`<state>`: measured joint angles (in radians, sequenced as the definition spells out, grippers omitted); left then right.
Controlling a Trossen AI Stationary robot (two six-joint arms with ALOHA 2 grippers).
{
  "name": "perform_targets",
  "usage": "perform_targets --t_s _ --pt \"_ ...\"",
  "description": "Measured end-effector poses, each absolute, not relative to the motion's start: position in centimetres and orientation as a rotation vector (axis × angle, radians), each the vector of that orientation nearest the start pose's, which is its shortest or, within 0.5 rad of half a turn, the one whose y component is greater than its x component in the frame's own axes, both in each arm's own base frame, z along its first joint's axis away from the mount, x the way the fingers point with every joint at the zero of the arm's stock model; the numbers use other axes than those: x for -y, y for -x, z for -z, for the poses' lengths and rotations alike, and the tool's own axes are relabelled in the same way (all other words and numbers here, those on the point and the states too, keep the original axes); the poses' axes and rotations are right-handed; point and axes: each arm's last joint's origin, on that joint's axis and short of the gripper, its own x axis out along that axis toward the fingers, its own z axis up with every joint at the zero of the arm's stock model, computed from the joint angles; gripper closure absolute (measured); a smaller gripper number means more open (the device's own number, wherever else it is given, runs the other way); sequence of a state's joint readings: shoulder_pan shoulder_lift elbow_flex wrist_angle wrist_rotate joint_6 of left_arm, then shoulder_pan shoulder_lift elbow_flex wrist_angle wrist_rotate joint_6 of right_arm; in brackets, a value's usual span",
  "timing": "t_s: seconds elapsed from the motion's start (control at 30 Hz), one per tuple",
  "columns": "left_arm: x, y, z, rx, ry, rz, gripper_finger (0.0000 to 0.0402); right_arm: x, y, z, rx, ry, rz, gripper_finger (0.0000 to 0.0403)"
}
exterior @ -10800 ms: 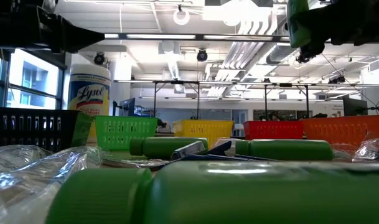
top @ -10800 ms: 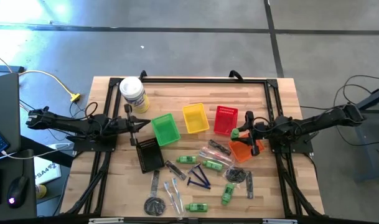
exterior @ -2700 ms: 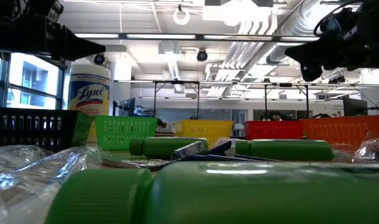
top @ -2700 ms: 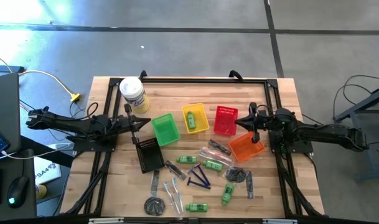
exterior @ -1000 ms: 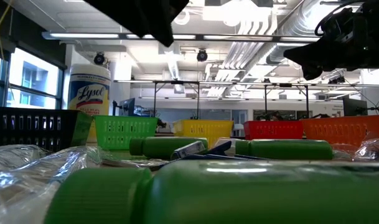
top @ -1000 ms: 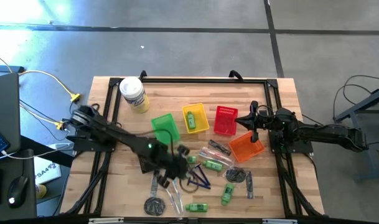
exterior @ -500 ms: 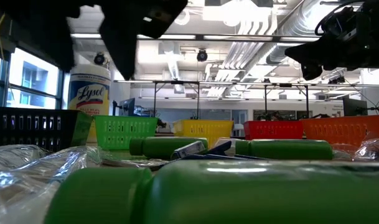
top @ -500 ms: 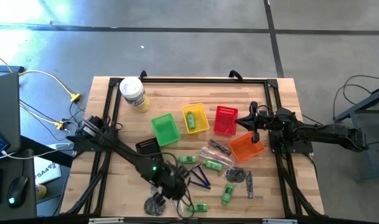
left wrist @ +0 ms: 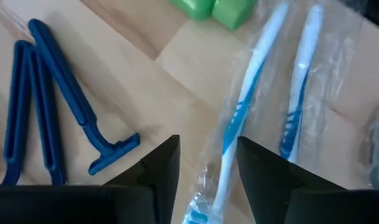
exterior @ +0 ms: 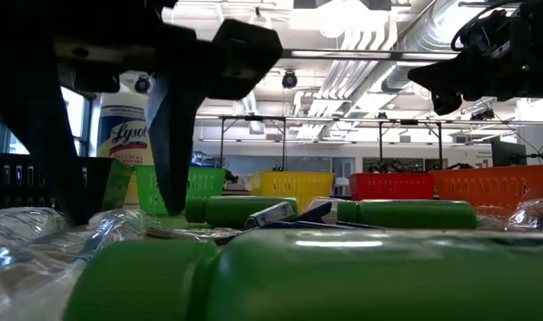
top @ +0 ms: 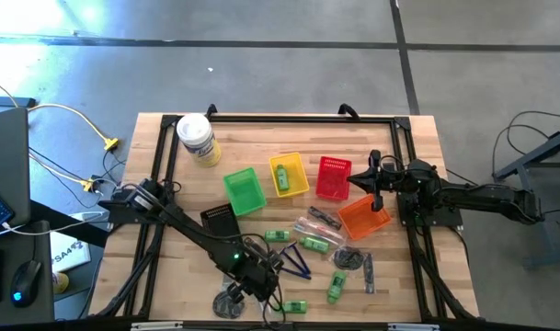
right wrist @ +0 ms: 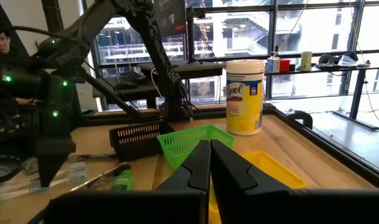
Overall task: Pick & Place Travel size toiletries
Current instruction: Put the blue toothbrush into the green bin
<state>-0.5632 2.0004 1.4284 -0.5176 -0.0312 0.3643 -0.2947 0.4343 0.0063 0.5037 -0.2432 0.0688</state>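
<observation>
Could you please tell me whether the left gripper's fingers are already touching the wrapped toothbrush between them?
Cannot tell. In the left wrist view the open left gripper straddles the wrapped toothbrush, but neither contact nor a gap shows plainly.

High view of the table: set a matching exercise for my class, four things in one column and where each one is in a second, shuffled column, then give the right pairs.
Things
1. green mini bottle
2. white canister
3. left tool
4. right tool

Places
A. low over the wrapped toothbrushes, near the table's front edge
B. lying in the yellow basket
C. standing at the back left corner of the table
D. beside the red basket, above the orange basket

Right pairs: 1-B, 2-C, 3-A, 4-D
</observation>
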Motion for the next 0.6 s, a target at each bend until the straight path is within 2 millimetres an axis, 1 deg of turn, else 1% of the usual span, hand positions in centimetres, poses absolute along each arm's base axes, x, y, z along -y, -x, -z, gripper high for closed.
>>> perform_targets --t_s 0.33,0.6 --pt "22.0 -34.9 -17.5 -0.964 -0.68 0.712 0.025 3.0 -12.1 -17.5 0.074 -0.063 0.056 0.0398" --pt "22.0 -34.9 -16.3 -1.009 -0.698 0.709 0.025 3.0 -12.1 -17.4 0.066 -0.066 0.056 0.0398"
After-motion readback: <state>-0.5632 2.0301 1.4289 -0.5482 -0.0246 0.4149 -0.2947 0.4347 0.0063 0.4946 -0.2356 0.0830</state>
